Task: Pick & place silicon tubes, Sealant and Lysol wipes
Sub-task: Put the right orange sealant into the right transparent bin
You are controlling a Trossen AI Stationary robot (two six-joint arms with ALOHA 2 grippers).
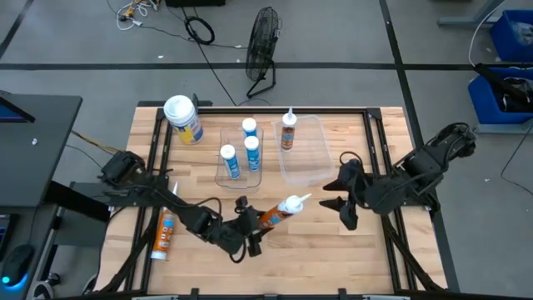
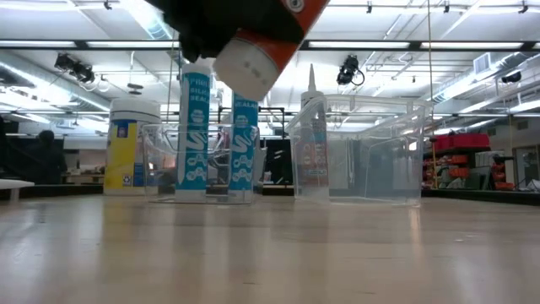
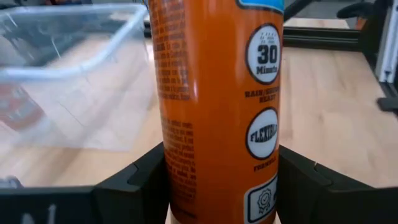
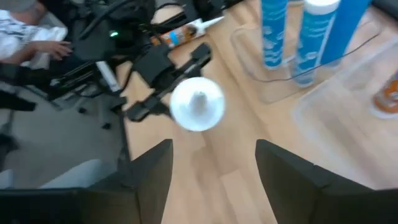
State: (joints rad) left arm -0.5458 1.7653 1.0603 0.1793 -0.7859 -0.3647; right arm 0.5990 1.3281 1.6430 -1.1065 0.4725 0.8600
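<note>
Your left gripper (image 1: pixel 246 237) is clamped on the orange sealant tube (image 1: pixel 276 213) — its fingers (image 3: pixel 140 180) press both sides of the body, and the tube hangs clear of the table (image 1: pixel 333 242) with its white nozzle pointing toward the right arm. Your right gripper (image 1: pixel 343 202) sits just past that nozzle, jaws spread and holding nothing; the tube's tip lies in front of the gap, not between the fingers. In the smaller clear bin (image 1: pixel 240 158) you have three white-and-blue silicone tubes (image 1: pixel 251 150) standing upright. The larger clear bin (image 1: pixel 305 152) beside it holds one orange tube (image 1: pixel 288 129), upright at its far left corner. The Lysol wipes (image 1: pixel 183 119) stand on the table left of the bins. Another orange tube (image 1: pixel 161 236) lies flat near the left arm — probably touching nothing, though the arm crowds it.
</note>
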